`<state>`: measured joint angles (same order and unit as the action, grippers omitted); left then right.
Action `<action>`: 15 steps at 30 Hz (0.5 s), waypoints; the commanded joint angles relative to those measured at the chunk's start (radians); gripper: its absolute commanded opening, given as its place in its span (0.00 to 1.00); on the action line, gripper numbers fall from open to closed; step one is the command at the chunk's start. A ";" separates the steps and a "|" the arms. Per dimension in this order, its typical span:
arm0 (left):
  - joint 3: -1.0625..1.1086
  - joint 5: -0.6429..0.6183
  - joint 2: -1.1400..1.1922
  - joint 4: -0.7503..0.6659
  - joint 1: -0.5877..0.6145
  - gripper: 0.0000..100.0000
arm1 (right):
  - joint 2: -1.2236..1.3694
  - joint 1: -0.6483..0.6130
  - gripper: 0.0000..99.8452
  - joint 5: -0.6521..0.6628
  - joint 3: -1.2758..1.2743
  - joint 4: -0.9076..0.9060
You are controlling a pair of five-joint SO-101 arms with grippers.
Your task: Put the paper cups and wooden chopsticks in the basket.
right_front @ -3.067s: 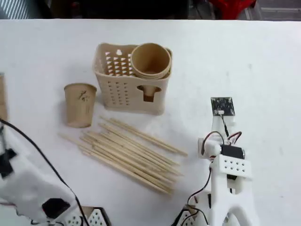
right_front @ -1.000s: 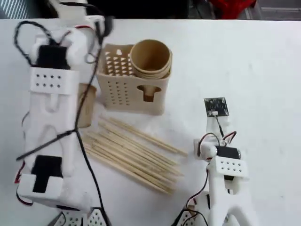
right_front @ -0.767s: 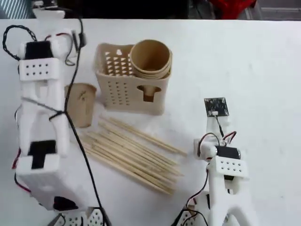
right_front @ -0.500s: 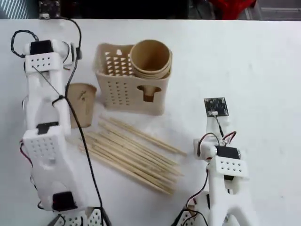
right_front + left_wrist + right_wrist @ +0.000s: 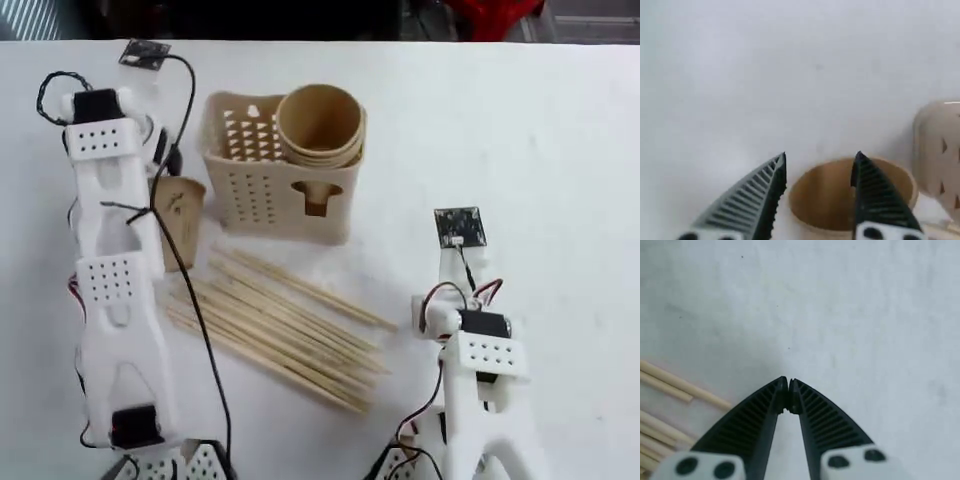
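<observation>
A loose paper cup [image 5: 178,222] stands upright on the white table, left of the beige basket [image 5: 262,190]. The basket holds stacked paper cups [image 5: 320,124] in its right part. My left arm stretches over the table's left side, and its gripper [image 5: 820,162] hangs open just above the loose cup [image 5: 850,197], one finger over the rim and the other outside it. Several wooden chopsticks [image 5: 280,325] lie in a heap in front of the basket. My right gripper [image 5: 788,387] is shut and empty over bare table, with chopstick ends [image 5: 670,390] beside it.
The basket's wall [image 5: 940,150] stands close beside the loose cup. The right arm's white body [image 5: 480,370] rests at the front right, beside the chopstick heap. Bare table stretches to the right and behind the basket.
The left arm came in from the front left, swung over the table's left side, and settled with its gripper above the loose cup. The right arm barely shifted.
</observation>
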<state>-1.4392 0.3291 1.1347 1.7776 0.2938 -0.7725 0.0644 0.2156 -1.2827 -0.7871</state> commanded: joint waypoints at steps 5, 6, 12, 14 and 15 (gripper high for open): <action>0.106 0.163 -0.030 0.015 0.081 0.18 | -0.027 -0.002 0.02 0.009 0.003 0.013; 0.140 0.169 -0.054 0.015 0.094 0.18 | -0.027 -0.002 0.02 0.009 0.003 0.013; 0.479 0.245 -0.384 0.015 0.137 0.18 | -0.027 -0.002 0.02 0.009 0.005 0.015; 0.646 0.276 -0.538 0.015 0.140 0.18 | -0.027 -0.002 0.02 0.009 0.006 0.015; 0.733 0.293 -0.624 0.015 0.140 0.18 | -0.027 -0.002 0.02 0.009 0.006 0.015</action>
<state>-0.9820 0.5639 0.8631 1.7868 0.4212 -0.7725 0.0644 0.2156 -1.2827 -0.7871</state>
